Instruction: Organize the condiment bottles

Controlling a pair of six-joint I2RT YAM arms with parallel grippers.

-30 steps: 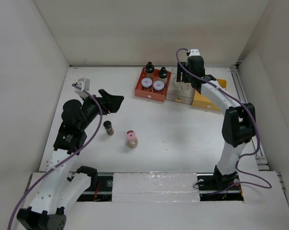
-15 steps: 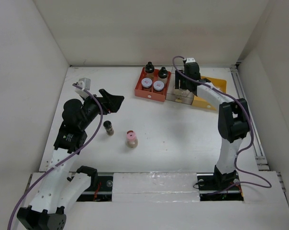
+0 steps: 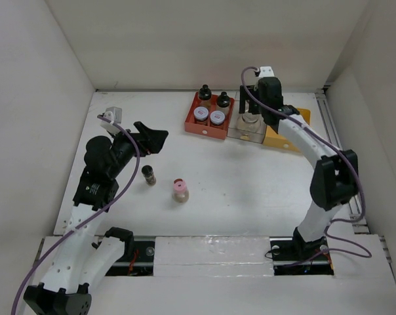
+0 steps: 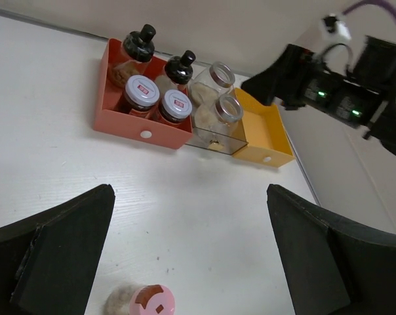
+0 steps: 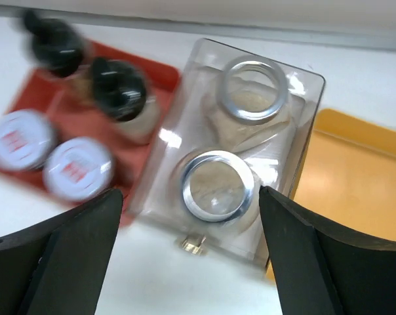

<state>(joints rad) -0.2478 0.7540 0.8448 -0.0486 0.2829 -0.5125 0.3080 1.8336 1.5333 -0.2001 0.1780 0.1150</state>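
Two black-capped bottles (image 3: 204, 92) and two grey-lidded spice jars (image 3: 200, 113) stand in the red tray (image 3: 199, 128). Two clear glass jars (image 5: 217, 187) (image 5: 253, 88) stand in the clear tray (image 5: 165, 170). My right gripper (image 3: 267, 92) hovers open and empty over that tray, its fingers (image 5: 67, 249) either side of the near jar. The pink-capped bottle (image 3: 179, 189) and the dark slim shaker (image 3: 148, 174) stand loose on the table at the left. My left gripper (image 3: 152, 139) is open and empty above them; the pink cap (image 4: 153, 302) shows low between its fingers.
An orange tray (image 3: 286, 134) with nothing visible in it lies right of the clear tray, touching it. White walls close in the table at the back and both sides. A rail (image 3: 336, 151) runs along the right edge.
My right gripper was lower over the clear tray half a second ago and has drawn back up and to the right. The left arm and all bottles have not moved.
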